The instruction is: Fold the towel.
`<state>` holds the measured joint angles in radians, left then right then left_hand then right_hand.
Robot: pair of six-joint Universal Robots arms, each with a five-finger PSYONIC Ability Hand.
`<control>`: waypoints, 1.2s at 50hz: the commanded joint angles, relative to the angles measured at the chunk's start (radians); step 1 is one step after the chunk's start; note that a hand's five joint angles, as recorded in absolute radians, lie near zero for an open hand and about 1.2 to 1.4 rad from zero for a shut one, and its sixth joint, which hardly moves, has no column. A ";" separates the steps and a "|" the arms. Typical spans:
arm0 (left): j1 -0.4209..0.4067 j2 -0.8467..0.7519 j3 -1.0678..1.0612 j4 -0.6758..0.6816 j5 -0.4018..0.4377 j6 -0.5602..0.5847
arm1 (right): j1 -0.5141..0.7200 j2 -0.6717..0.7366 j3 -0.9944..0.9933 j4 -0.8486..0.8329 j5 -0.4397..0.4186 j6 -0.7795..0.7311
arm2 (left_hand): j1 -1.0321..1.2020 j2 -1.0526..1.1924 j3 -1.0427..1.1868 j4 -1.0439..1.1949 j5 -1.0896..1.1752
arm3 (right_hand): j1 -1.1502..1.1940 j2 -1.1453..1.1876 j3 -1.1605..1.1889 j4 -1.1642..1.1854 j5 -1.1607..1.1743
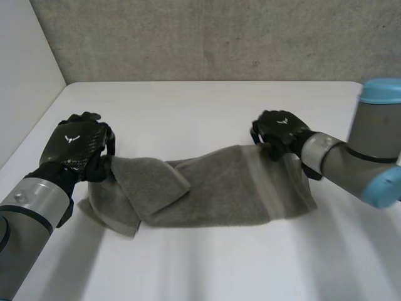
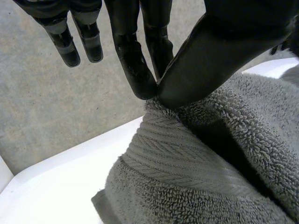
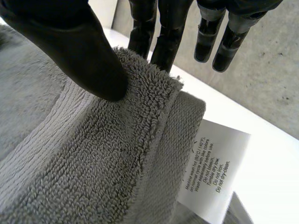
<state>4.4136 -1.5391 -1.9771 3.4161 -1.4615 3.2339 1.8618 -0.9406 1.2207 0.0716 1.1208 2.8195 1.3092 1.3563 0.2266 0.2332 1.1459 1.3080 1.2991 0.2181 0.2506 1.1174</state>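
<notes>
Mid-frame in the head view, the grey towel [image 1: 219, 188] hangs between the left hand [image 1: 75, 144] and the right hand [image 1: 282, 132]. Left wrist view: thumb and fingers [image 2: 135, 70] pinch its edge. Right wrist view: thumb and fingers [image 3: 166, 37] clamp a fold, just beside a white label [image 3: 210, 163].

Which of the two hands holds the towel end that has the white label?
The right hand: the label hangs by the edge it pinches. The left hand pinches the opposite end of the towel, which is doubled over.
</notes>
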 commanded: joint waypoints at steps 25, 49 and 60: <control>0.044 -0.070 -0.003 -0.003 0.082 0.029 | -0.199 -0.256 0.508 0.040 -0.107 -0.376 | 0.087 0.040 -0.052 -0.059 0.076 | -0.697 -0.689 -0.044 -0.076 -0.681; 0.049 -0.075 -0.020 -0.005 0.089 0.029 | -0.202 -0.383 0.533 0.001 -0.095 -0.272 | 0.087 0.040 -0.052 -0.059 0.076 | -0.451 -0.442 -0.044 -0.076 -0.435; 0.049 -0.075 -0.020 -0.003 0.089 0.029 | -0.199 -0.418 0.566 0.000 -0.096 -0.270 | 0.087 0.040 -0.052 -0.059 0.076 | -0.439 -0.430 -0.044 -0.076 -0.423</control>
<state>4.4623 -1.6137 -1.9972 3.4130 -1.3729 3.2625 1.6601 -1.3470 1.7713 0.0710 1.0264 2.5507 1.3093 1.3563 0.2266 0.2332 1.1459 0.8540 0.8619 0.2181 0.2507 0.6785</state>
